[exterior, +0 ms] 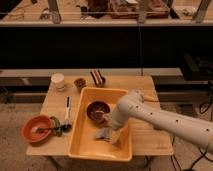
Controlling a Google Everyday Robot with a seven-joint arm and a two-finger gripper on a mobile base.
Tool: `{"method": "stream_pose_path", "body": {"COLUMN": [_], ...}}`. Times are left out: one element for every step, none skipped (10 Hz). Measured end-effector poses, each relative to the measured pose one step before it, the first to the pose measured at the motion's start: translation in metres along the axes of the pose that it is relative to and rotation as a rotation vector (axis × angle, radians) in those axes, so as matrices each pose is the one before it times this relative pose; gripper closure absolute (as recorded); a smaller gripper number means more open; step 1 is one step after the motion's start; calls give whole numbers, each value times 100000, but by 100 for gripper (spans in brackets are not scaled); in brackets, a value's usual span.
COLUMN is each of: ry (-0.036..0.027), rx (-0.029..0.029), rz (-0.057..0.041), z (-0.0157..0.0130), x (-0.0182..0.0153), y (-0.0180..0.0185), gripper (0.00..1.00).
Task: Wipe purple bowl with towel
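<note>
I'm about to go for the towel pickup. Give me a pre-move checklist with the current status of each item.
1. Towel lies loose on the floor of the yellow tub, uncovered: ok.
2. Gripper is low in the tub at the towel's right edge, jaws open: ok.
3. Towel gripped: not ok, not yet grasped.
4. Gripper touching the towel: cannot tell.
5. Purple bowl is upright in the tub, behind the towel, apart from it: ok.
6. Orange bowl sits outside the tub on the left, away from the arm: ok.
</note>
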Motion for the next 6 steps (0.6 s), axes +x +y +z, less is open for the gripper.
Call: {"method": "stream_pose_path", "body": {"ry": [-864, -168, 242, 0, -89, -810], "rx": [668, 427, 389, 113, 456, 1784], "rz": [2820, 179, -549, -283, -835, -2632], "z": [98, -157, -642, -332, -496, -408], "x": [296, 27, -313, -213, -150, -274], "y": [201, 206, 183, 130, 203, 105], "gripper": [20, 20, 20, 20, 20, 20]}}
